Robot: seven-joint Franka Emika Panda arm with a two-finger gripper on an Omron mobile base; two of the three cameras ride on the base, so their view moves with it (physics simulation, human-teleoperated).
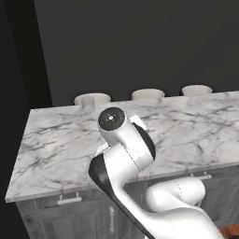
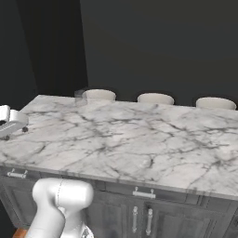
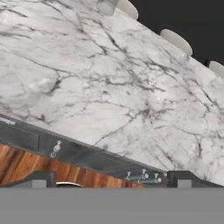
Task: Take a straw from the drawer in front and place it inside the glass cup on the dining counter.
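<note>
Hand spread fully open and empty, poised above the near edge of the worktop. Glass cup stands at the worktop's far edge; the drawer below is shut, the straw unseen. Risk: the nearly transparent cup is easily misjudged and toppled.

The long white-grey marble counter with dark veins runs off the right edge of the left base view, and the white arm covers its middle front. The small clear glass cup at the far edge is nearly see-through, its outline faint. In the hand view the end effector shows two dark tips and a broad plain grey band across the bottom.
</note>
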